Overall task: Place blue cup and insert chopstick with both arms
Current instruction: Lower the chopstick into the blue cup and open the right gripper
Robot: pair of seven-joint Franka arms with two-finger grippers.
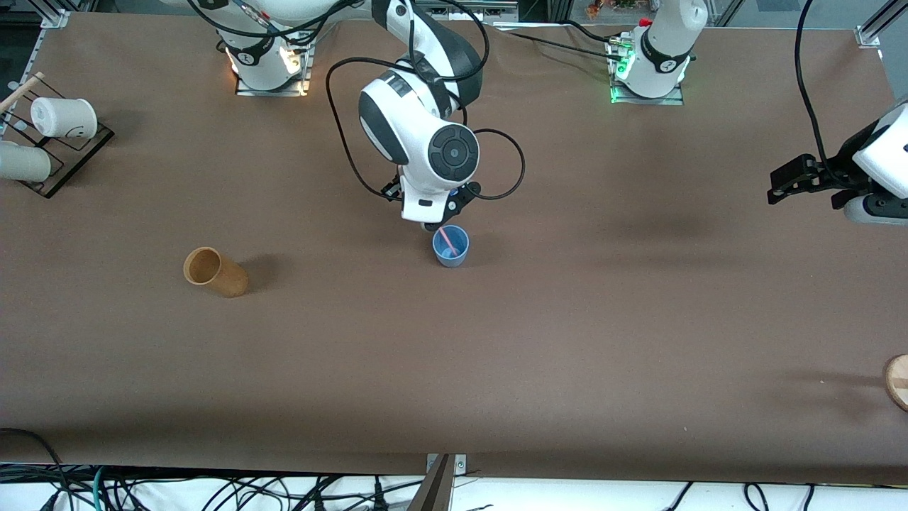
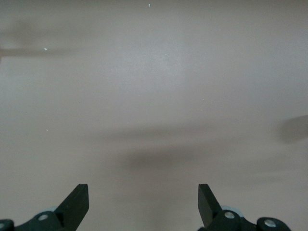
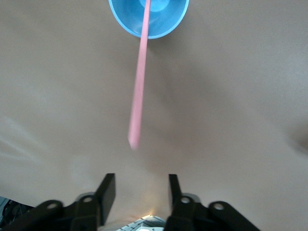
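The blue cup (image 1: 451, 246) stands upright near the table's middle. The pink chopstick (image 1: 446, 239) leans inside it, its upper end sticking out over the rim. In the right wrist view the cup (image 3: 163, 19) holds the chopstick (image 3: 138, 91), whose free end points toward my right gripper (image 3: 142, 180). That gripper is open and empty. In the front view the right gripper (image 1: 434, 226) hangs well above the cup's rim, mostly hidden by its wrist. My left gripper (image 1: 780, 186) waits at the left arm's end of the table, open and empty over bare table (image 2: 143, 190).
A tan-brown cup (image 1: 215, 272) stands upright toward the right arm's end. A black rack (image 1: 71, 152) there holds white cups (image 1: 64, 117) and a pale wooden stick (image 1: 21, 91). A round wooden piece (image 1: 897, 380) shows at the left arm's end.
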